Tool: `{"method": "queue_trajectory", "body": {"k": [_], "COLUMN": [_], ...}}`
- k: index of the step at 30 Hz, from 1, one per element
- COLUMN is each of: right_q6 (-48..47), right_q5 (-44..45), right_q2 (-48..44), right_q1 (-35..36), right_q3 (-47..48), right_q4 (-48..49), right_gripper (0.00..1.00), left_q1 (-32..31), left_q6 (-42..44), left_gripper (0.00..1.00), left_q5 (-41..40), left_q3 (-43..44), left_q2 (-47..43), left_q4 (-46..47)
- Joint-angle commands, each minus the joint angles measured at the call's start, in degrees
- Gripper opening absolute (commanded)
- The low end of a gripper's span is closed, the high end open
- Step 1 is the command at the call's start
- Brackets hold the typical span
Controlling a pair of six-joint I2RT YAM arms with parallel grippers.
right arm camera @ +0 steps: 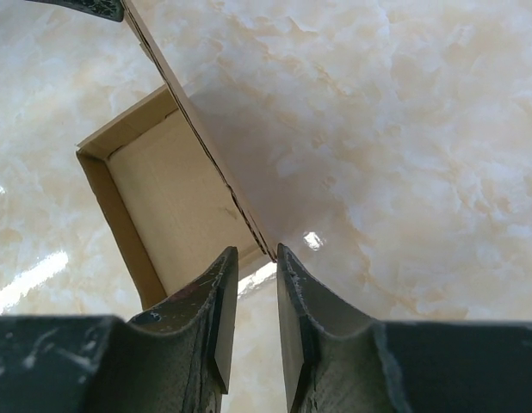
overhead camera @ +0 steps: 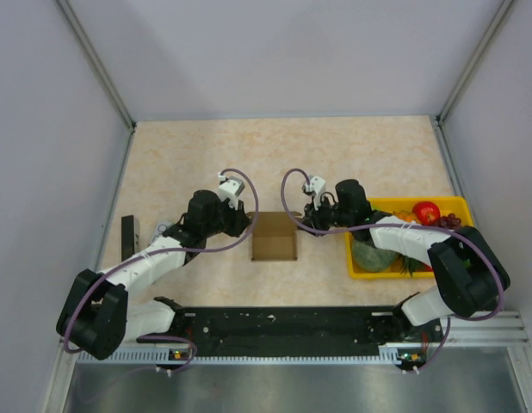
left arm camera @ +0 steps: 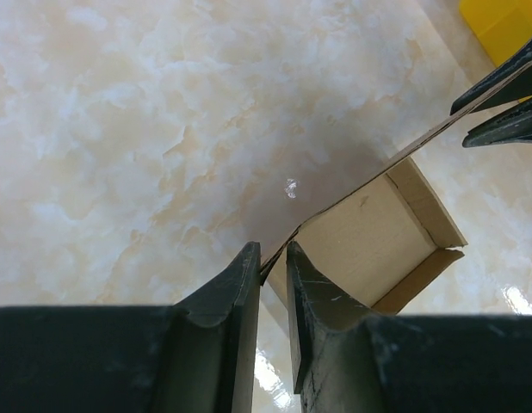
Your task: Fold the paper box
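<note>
A dark slab stands on the table well to the left of the box.

The left gripper is at the box's far left corner. In its wrist view the left gripper has its fingers drawn narrow. The thin edge of the box's raised far side runs into the slit between them, so it pinches the cardboard there.

The box lies in the middle of the table, between the two grippers. It is a brown open carton resting on its base, with its hollow facing up and low walls on the other sides. The raised side runs as one straight sheet from one gripper to the other.

The right gripper is at the box's far right corner. In its own view the right gripper is also nearly closed. The end corner of the same raised side sits between its fingertips, close against the right-hand one, and the box opens to the left of the fingers.

To the right of the box, apart from it, sits a yellow tray holding fruit, among it a red one. The right arm reaches over the tray's left part.
</note>
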Motion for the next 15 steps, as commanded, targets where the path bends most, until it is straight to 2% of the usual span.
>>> {"method": "queue_trajectory", "body": {"k": [1,8,11,15], "right_q6": [-1.1,-3.0,-3.7,-4.2], "right_q5": [1.2,2.7,1.3,-1.1], "right_q2": [0.3,0.6,1.3,2.0], "right_q1": [-0.2,-0.3,-0.3,-0.3], "right_q3": [3.0,4.9,6.0,7.2], "right_q4": [3.2,1.0,0.1,-0.9], "right_gripper": [0.25,0.38,0.38,0.33], "left_q1": [-0.2,-0.2,-0.1,-0.2], "left_q6": [-0.5,-0.1,0.1,0.1], "left_gripper": [0.23,0.2,0.2,0.2], "left_q5": [1.8,1.9,1.7,1.9], "left_q3": [0.4,1.0,1.2,1.5], "left_q2": [-1.0,-0.5,-0.5,0.0], "left_q4": [0.8,0.1,0.0,-0.2]}}
